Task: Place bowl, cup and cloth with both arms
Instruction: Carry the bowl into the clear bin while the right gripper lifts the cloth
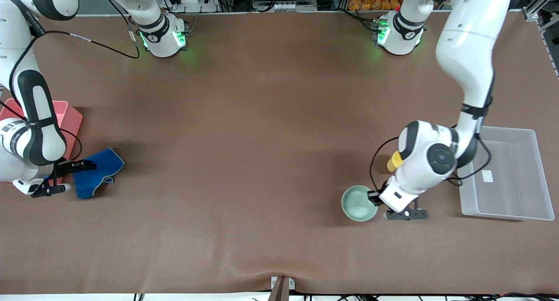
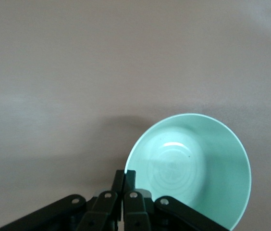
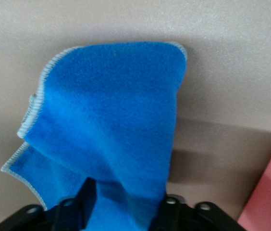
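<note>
Now we are clamping the left gripper (image 2: 124,179) shut on the bowl (image 2: 193,168) rim while the right gripper (image 3: 126,202) is closing on the cloth (image 3: 111,125); next, we are lifting both toward their bins.

Brown table (image 1: 262,139), bowl (image 1: 358,203), cup (image 1: 394,161), clear bin (image 1: 524,139), red bin (image 1: 72,117)

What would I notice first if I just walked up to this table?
Probably the bright blue cloth at the right arm's end of the table, bunched up in the right gripper beside a pink bin. Then the mint green bowl at the left arm's end, its rim pinched by the left gripper, with a yellow cup peeking out by that arm and a clear tray next to it.
</note>
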You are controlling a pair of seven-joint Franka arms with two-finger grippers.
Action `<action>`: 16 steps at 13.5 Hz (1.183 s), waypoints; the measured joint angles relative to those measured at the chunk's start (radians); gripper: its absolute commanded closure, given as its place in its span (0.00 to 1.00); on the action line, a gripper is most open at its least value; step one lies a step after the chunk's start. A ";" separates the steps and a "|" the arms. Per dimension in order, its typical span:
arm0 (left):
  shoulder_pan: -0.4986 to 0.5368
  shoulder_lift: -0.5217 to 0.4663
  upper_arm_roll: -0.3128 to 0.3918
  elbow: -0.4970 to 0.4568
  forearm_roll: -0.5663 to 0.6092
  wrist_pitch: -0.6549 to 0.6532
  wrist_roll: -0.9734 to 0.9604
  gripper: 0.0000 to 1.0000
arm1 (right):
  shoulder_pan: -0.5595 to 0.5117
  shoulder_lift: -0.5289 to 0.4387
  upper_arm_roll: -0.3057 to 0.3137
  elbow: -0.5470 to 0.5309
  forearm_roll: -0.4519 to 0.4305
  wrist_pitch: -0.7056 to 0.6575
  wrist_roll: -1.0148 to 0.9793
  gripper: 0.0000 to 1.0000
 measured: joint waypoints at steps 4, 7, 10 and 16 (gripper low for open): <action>0.074 -0.063 0.017 0.070 0.000 -0.155 -0.001 1.00 | -0.001 0.000 0.000 0.001 0.017 -0.031 0.000 1.00; 0.191 -0.090 0.030 0.071 0.057 -0.224 0.070 1.00 | -0.002 -0.008 0.000 0.021 0.030 -0.127 0.000 1.00; 0.341 -0.115 0.035 0.071 0.090 -0.268 0.177 1.00 | -0.001 -0.038 0.005 0.063 0.031 -0.240 0.000 1.00; 0.589 -0.126 0.033 0.031 0.131 -0.287 0.464 1.00 | 0.026 -0.185 0.014 0.087 0.010 -0.410 -0.001 1.00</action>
